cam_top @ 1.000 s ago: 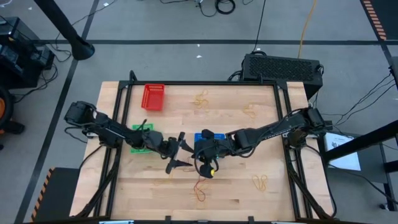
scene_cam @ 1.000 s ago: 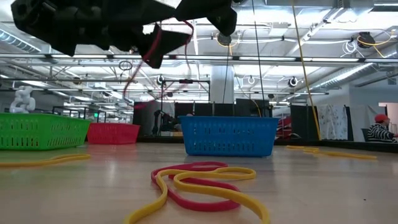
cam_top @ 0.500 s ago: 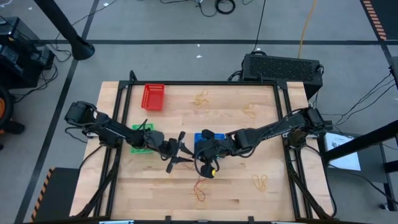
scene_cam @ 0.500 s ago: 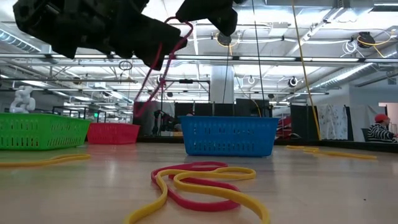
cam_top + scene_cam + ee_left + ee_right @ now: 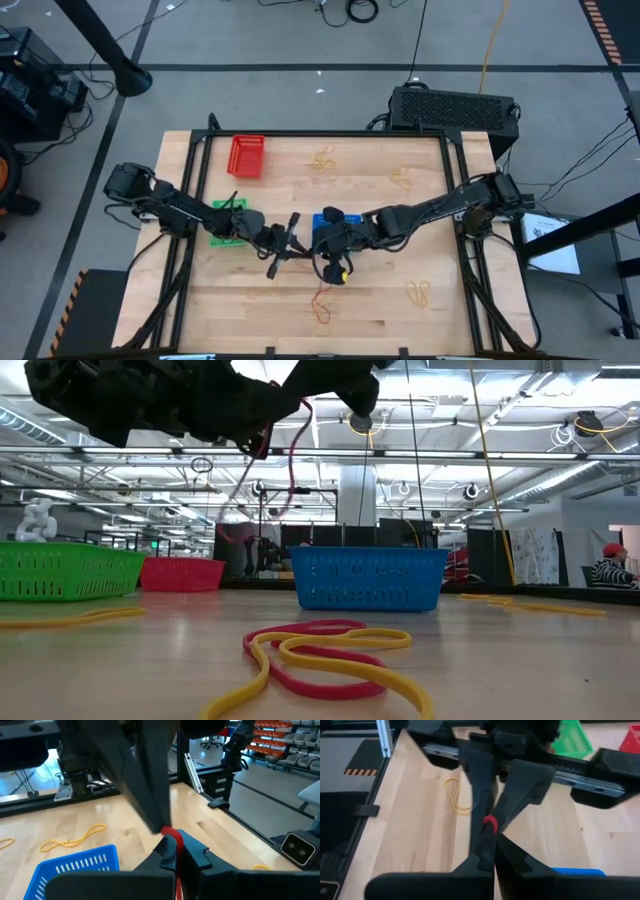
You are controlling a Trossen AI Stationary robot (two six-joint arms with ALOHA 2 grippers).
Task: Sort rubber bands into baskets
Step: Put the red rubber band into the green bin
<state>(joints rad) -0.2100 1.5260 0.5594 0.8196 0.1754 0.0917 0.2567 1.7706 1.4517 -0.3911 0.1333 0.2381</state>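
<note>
Two grippers meet in the centre of the high view, just left of the blue basket (image 5: pixel 335 222), and both are pinched on the same red rubber band (image 5: pixel 172 836). The left gripper (image 5: pixel 283 244) has its fingers together on the band, and the right gripper (image 5: pixel 322 243) is likewise clamped on it, so you are mid-handover, above the table. In the low view the red strand (image 5: pixel 292 435) hangs in a thin loop between the two dark heads at the upper left. To do this well, let only one side go: release the right grip cleanly, keep the left grip firm, and draw apart slowly so the elastic does not snap back or flick away. By colour, the band probably belongs in the red basket (image 5: pixel 247 156), at the upper left of the table.

I cannot tell from these views what any of the three baskets holds; the green basket (image 5: pixel 226 222) is partly hidden under the left arm. Loose bands lie on the wood: a red and yellow tangle (image 5: pixel 325 655) at the low view's lower centre, and yellow ones (image 5: pixel 323 160) near the table's top edge.
</note>
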